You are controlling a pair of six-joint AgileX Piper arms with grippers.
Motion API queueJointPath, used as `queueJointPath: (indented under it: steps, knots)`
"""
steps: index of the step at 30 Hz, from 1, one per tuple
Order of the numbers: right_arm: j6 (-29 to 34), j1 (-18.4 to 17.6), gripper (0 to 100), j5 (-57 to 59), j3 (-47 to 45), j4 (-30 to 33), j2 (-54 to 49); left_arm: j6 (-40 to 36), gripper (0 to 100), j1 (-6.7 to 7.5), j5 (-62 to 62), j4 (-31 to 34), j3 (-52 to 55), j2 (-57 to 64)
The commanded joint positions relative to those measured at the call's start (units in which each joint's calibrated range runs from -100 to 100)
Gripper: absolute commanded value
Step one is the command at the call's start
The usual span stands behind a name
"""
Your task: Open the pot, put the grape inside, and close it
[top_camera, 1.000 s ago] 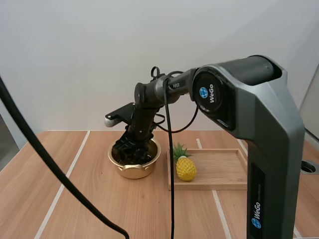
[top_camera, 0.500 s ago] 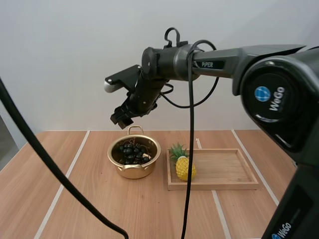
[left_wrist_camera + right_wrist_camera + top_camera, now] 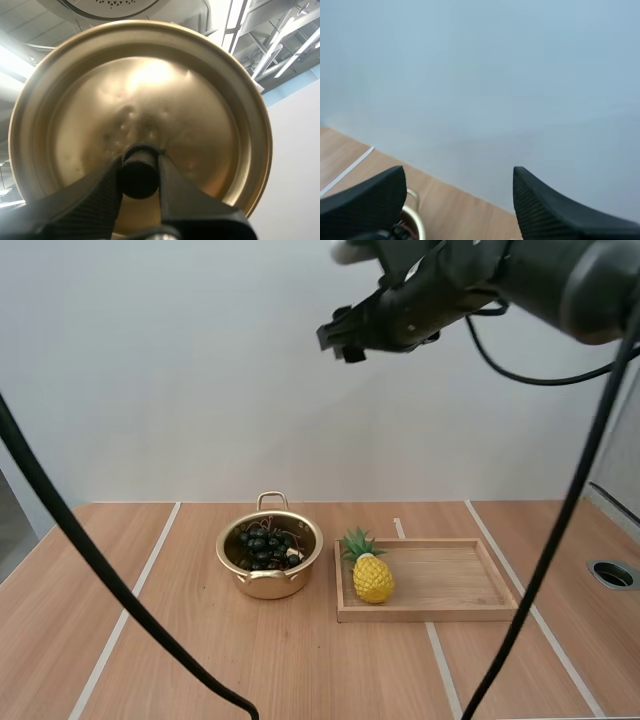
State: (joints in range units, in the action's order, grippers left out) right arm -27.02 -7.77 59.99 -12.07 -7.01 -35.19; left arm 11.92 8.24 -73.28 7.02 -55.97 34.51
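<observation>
Two sets: left jaws pinch the lid knob [image 3: 138, 176]; right jaws gape high over the table [image 3: 200, 660].

Lifts the right gripper [image 3: 343, 338] out of the pot [image 3: 270, 582]: down among the grapes [image 3: 265, 545] a second ago, just above the rim half a second ago, now up at the top edge of the frame, a little right of centre. Leaves the grapes lying uncovered in the pot, well below the gripper. Swings the big grey housing of the right arm [image 3: 560, 280] off the right side of the frame, with only dark links left across the upper right corner. Uncovers the full length of the wooden tray [image 3: 450, 612] and the table [image 3: 560, 660] at the lower right.
</observation>
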Motion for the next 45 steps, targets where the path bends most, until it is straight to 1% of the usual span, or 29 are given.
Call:
queueJointPath:
  steps: [1,5,8,14,15,16,18,22,24,28,32,41,45]
  knots:
    - [1.2,2.5,100,-3.5,0.7,0.6,-6.0,0.1,0,0.02,2.4,0.5,-0.3,0.3]
    - [3.2,5.2,100,-7.3,0.7,2.2,-12.2,0.1,0,0.02,2.4,0.5,-0.3,0.3]
    - [3.6,6.6,100,-8.4,0.7,3.1,-16.0,0.1,0,0.02,2.4,0.5,-0.3,0.3]
    - [3.6,7.1,100,-9.9,0.7,5.9,-21.0,0.1,0,0.02,2.4,0.5,-0.3,0.3]
    - [3.7,7.1,84,-9.9,0.7,6.2,-21.4,0.1,0,0.02,2.4,0.5,-0.3,0.3]
    - [4.7,7.1,59,-9.9,0.7,7.0,-21.7,0.1,0,0.02,2.4,0.5,-0.3,0.3]
    - [6.4,7.1,0,-9.9,0.7,9.0,-22.3,0.1,0,0.02,2.5,0.4,-0.3,0.3]
    - [6.8,7.1,0,-10.4,0.7,9.3,-23.1,-1.0,0,0.02,0.1,0.4,-0.3,0.3]
    - [6.8,7.1,0,-11.1,0.7,9.3,-23.5,-1.8,0,0.02,-3.0,0.4,-0.3,-0.4]
    - [6.8,7.1,0,-11.7,0.8,9.3,-23.7,-2.1,0,0.02,-13.1,0.4,-0.3,-3.1]
    - [6.8,7.1,0,-12.4,0.9,9.3,-23.7,-2.1,0,0.02,-25.9,0.4,-0.3,-7.0]
    - [6.8,7.1,0,-12.4,0.9,9.5,-23.7,-2.1,0,0.02,-26.7,0.1,-0.1,-13.8]
    - [6.8,7.1,0,-12.4,0.9,9.5,-23.7,-2.1,0,0.02,-26.7,0.1,3.7,-13.9]
